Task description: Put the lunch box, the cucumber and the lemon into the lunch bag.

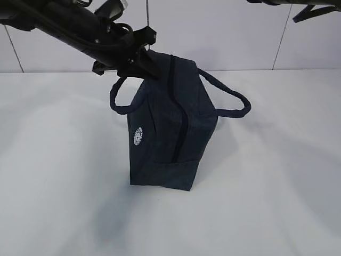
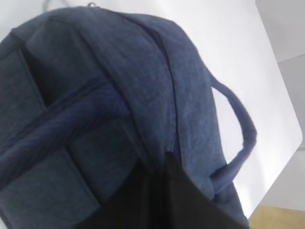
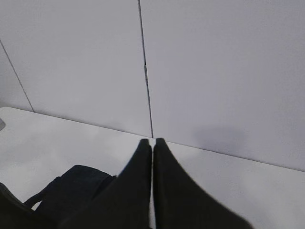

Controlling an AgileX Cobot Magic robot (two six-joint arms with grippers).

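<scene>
Navy fabric of the lunch bag (image 1: 170, 133), standing on end on the tabletop (image 1: 277, 202), is pinched at its top by the left hand (image 1: 139, 65); a slip could topple it; the right hand (image 3: 152, 143) hangs clenched, empty.

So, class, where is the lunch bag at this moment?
In the exterior view the lunch bag stands mid-table, its top gripped by the left gripper; the right gripper is shut, raised and empty.

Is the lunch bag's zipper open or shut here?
Shut, as far as visible: the zipper runs as a closed seam over the lunch bag, with no gap. The left gripper pinches the bag's top.
</scene>
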